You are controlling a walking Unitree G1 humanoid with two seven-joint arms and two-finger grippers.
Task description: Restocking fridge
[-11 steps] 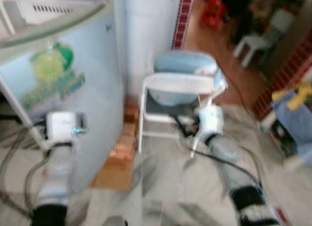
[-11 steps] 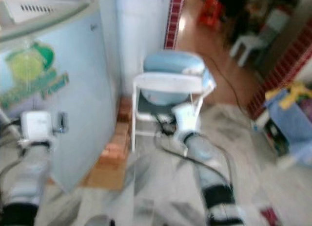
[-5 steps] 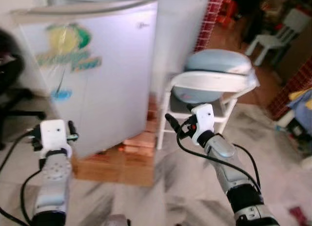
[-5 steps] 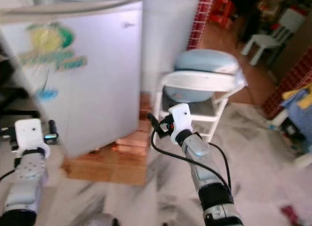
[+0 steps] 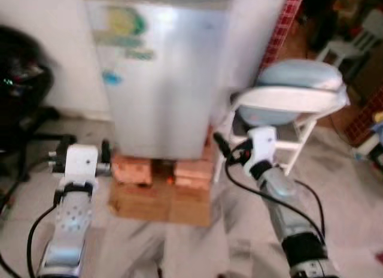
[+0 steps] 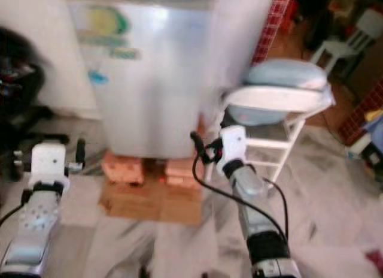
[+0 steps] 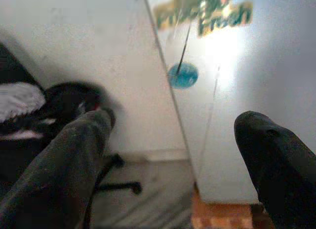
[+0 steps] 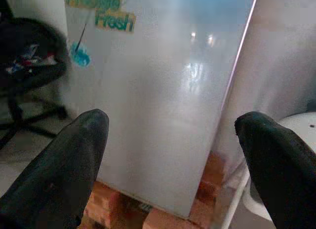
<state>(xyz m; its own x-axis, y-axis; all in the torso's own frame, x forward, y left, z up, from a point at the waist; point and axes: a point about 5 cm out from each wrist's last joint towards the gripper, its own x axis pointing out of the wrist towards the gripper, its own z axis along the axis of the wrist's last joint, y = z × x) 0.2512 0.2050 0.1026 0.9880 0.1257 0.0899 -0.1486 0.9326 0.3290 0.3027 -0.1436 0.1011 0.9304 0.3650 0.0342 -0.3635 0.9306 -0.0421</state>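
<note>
You stand in front of the closed fridge [image 5: 161,74] with both claws raised and empty.

The fridge is straight ahead of you, its door shut, with a green and yellow sticker [image 5: 127,26] near the top. It rests on bricks [image 5: 157,170], and these lie on a flat piece of cardboard [image 5: 158,203] on the floor. Your left claw [image 7: 173,155] is held up before the fridge's left edge, its fingers spread wide with nothing between them. Your right claw [image 8: 173,155] points at the fridge door, fingers also spread and holding nothing. To the right of the fridge, just beside it, is a white folding chair [image 5: 287,107] with a pale blue cushion. To the left, near the wall, you see a black office chair [image 5: 24,86]. The head pictures are a little blurred.
</note>
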